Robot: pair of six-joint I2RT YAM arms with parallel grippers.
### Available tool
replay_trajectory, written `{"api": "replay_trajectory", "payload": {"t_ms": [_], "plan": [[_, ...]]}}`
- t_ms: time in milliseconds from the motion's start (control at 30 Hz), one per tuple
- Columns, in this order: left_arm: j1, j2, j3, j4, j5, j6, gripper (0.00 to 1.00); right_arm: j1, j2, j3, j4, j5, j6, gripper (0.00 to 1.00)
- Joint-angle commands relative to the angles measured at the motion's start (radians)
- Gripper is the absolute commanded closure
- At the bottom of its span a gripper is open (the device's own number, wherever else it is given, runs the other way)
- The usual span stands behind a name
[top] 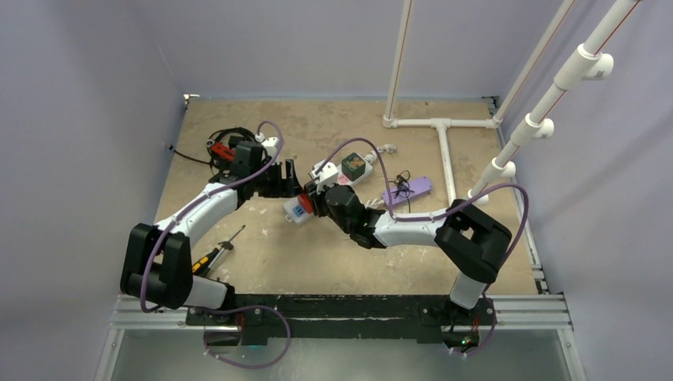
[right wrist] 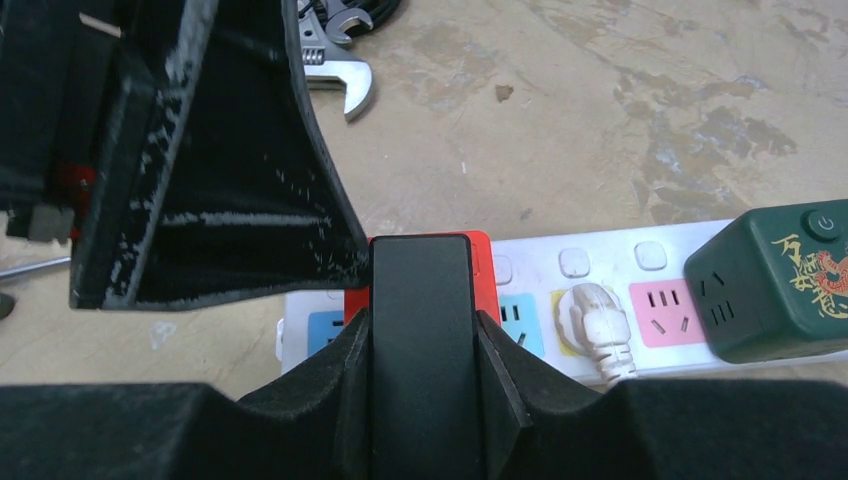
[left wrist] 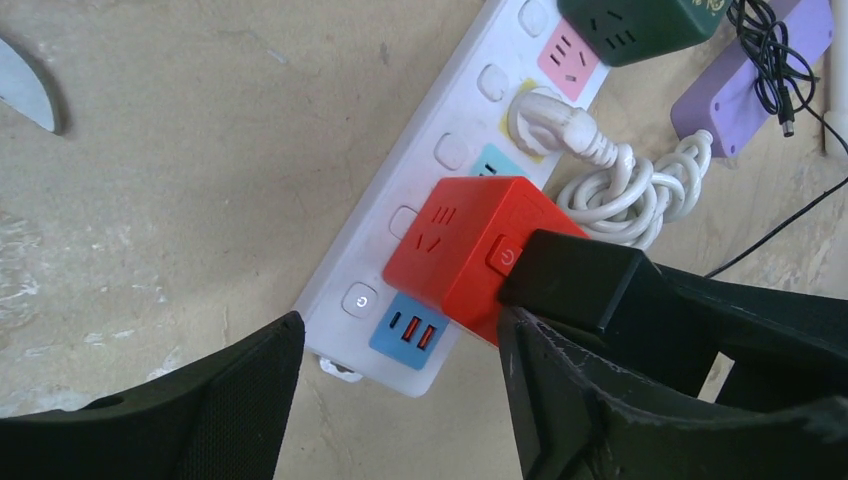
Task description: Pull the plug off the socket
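The socket (left wrist: 400, 200) is a long white power strip with pastel outlets, lying slantwise on the table (top: 317, 262). A red cube plug (left wrist: 465, 240) sits in it near the end with the blue USB panel (left wrist: 408, 332). My right gripper (right wrist: 420, 245) is shut on a black plug against the red cube. Its fingers (left wrist: 575, 285) press the black plug's sides, and in the right wrist view the black plug hides most of the red cube (right wrist: 485, 262). My left gripper (left wrist: 400, 335) stands open, its fingers (left wrist: 215, 400) on either side of the strip's end, not gripping it.
A white plug (left wrist: 545, 120) with a coiled cord (left wrist: 630, 190) and a green cube plug (right wrist: 780, 280) sit further along the strip. A purple bar (top: 407, 189), a wrench (right wrist: 340, 70), a screwdriver (top: 214, 254), black cables (top: 226, 147) and a white pipe frame (top: 440, 123) lie around.
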Motion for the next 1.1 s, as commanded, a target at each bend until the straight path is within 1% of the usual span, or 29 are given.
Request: {"api": "replay_trajectory", "payload": {"t_ms": [0, 267, 600, 833, 900, 1067], "plan": [[0.001, 0.024, 0.000, 0.044, 0.057, -0.029, 0.33, -0.010, 0.031, 0.031, -0.064, 0.085, 0.062, 1.00], [0.001, 0.038, -0.009, 0.069, 0.070, -0.050, 0.40, -0.011, 0.037, 0.037, -0.060, 0.064, 0.061, 1.00], [0.015, 0.057, 0.013, 0.099, 0.030, -0.075, 0.50, -0.011, 0.026, 0.027, -0.046, 0.033, 0.054, 1.00], [0.027, 0.082, -0.004, 0.133, 0.072, -0.097, 0.53, -0.012, 0.022, 0.027, -0.044, 0.026, 0.048, 1.00], [0.027, 0.103, -0.010, 0.147, 0.107, -0.110, 0.53, -0.011, 0.020, 0.025, -0.043, 0.026, 0.047, 1.00], [0.022, 0.149, -0.018, 0.150, 0.140, -0.122, 0.65, -0.011, 0.009, 0.019, -0.036, 0.029, 0.048, 1.00]]}}
